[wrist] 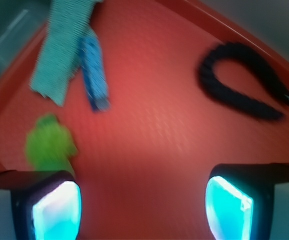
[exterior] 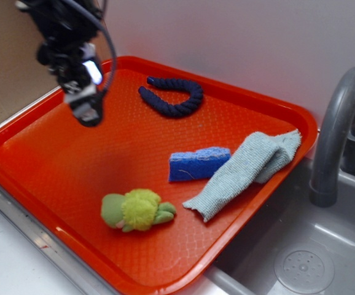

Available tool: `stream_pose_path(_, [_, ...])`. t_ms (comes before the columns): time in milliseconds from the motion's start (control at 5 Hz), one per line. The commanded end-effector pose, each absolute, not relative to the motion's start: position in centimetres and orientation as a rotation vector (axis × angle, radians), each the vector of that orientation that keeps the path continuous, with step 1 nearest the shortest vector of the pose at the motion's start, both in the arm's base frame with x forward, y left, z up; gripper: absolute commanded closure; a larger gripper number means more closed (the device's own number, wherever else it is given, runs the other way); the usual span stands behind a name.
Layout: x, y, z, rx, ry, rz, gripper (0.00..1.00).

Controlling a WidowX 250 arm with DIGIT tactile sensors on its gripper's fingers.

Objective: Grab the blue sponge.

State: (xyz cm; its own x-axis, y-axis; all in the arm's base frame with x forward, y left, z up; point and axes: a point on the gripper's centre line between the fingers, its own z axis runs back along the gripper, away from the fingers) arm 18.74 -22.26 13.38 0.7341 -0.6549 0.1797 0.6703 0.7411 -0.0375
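Note:
The blue sponge (exterior: 198, 163) lies on the orange tray (exterior: 54, 153), right of centre, its right end touching the pale grey-blue cloth (exterior: 248, 171). In the wrist view the blue sponge (wrist: 94, 75) appears blurred at the upper left, beside the cloth (wrist: 59, 50). My gripper (exterior: 86, 103) hangs above the tray's back-left part, well away from the sponge. In the wrist view the gripper (wrist: 143, 210) is open, its two cyan pads (wrist: 57, 212) far apart with only bare tray between them.
A dark navy rope piece (exterior: 172, 98) curves at the tray's back. A green plush toy (exterior: 137, 210) lies near the front. A grey sink with a faucet (exterior: 337, 135) stands to the right of the tray. A wall rises behind.

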Motion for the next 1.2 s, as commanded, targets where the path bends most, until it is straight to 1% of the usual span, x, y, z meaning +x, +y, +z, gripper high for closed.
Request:
stream_pose_path(0, [19.6, -28.0, 11.4, -0.078, -0.116, -0.804, 0.00])
stream_pose_path(200, [20.7, -28.9, 9.4, -0.097, -0.075, -0.869, 0.00])
stream_pose_path(400, [20.3, -31.3, 7.4, -0.025, -0.016, -0.903, 0.00])
stream_pose_path(600, [20.3, -31.6, 5.4, -0.004, 0.034, -0.917, 0.00])
stream_pose_path(800, [20.3, -31.6, 4.6, -0.025, 0.046, -0.921, 1.00])
stream_pose_path(1000, [20.1, -31.4, 4.9, -0.005, 0.041, -0.871, 1.00])
